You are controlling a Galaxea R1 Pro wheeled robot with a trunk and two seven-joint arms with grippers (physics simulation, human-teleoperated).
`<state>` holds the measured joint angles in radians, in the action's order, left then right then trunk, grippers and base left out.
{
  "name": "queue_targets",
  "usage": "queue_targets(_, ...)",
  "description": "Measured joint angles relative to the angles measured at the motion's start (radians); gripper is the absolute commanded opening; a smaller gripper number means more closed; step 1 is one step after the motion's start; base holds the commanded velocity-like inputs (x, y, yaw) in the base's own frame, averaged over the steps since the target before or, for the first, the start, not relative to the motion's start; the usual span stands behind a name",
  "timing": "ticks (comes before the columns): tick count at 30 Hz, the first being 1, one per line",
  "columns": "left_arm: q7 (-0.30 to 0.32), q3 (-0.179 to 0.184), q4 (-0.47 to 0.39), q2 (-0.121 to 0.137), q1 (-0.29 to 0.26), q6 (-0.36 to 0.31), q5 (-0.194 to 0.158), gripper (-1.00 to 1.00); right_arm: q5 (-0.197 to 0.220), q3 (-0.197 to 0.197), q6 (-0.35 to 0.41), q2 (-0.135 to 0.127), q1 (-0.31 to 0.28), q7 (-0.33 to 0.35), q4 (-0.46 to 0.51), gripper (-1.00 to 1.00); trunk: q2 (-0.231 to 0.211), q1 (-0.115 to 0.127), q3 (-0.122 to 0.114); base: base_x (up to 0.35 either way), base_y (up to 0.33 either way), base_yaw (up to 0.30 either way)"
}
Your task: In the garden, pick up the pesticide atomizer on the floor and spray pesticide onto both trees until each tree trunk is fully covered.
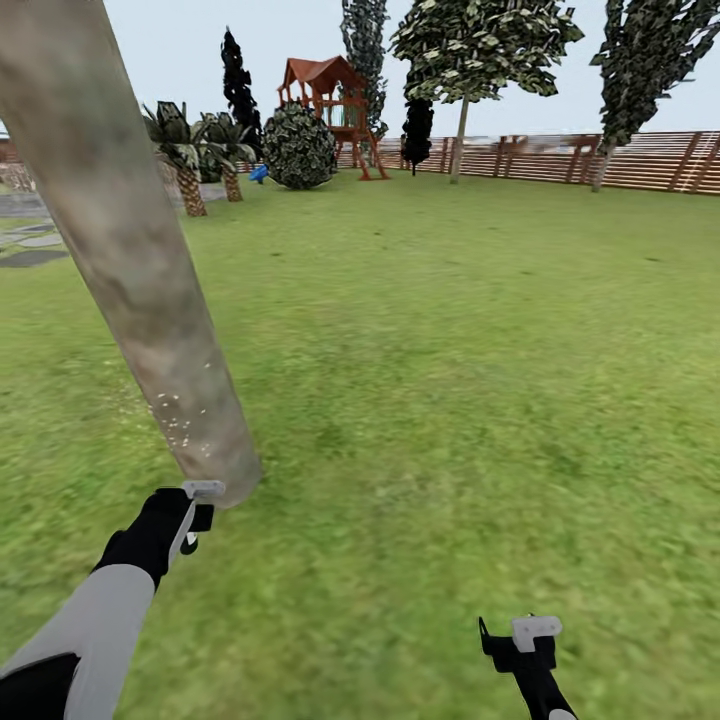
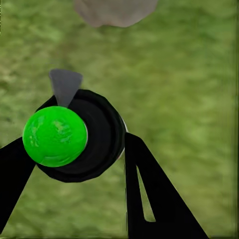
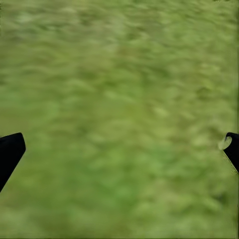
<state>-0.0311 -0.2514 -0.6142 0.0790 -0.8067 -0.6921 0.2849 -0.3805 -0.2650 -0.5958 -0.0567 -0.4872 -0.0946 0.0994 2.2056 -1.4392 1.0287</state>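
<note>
Item: pesticide atomizer [image 2: 74, 137], spraying at base of near tree trunk [image 1: 130, 250].
Left gripper [image 2: 74, 149] clamped round the green-capped atomizer, nozzle beside the trunk foot; white specks dot the bark low down only. Advice: sweep upward, circle round. Right gripper [image 3: 119, 149] spread wide, empty, over grass. Count: atomizer one; thick trunks in view one.

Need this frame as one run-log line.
left hand: shut on atomizer, nozzle at tree trunk base | trunk: white specks low down | right hand: open, empty, over grass
</note>
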Motion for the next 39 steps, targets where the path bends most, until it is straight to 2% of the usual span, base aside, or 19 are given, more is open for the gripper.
queue_targets(6,-0.001,0.000,0.000,0.000,0.000,0.000,0.000,-1.00,0.000,0.000,0.000,0.000,0.000,0.000,0.000,1.00,0.000,0.000,0.000,0.106,-0.237,0.272)
queue_targets(16,0.000,0.002,0.009,-0.007,0.000,0.000,0.000,-1.00,0.000,0.000,0.000,0.004,0.000,0.000,0.000,1.00,0.000,0.000,0.002,0.014,-0.014,0.276)
queue_targets(21,0.000,0.003,0.008,-0.016,0.001,0.000,0.003,-1.00,0.000,0.000,0.000,0.004,0.000,0.000,0.000,1.00,0.000,0.000,0.005,0.250,-0.118,0.259)
queue_targets(39,0.000,0.003,0.006,-0.019,0.000,0.000,0.004,-1.00,-0.003,0.000,0.000,0.001,0.000,0.002,0.000,1.00,0.000,0.000,0.007,0.223,-0.191,0.025)
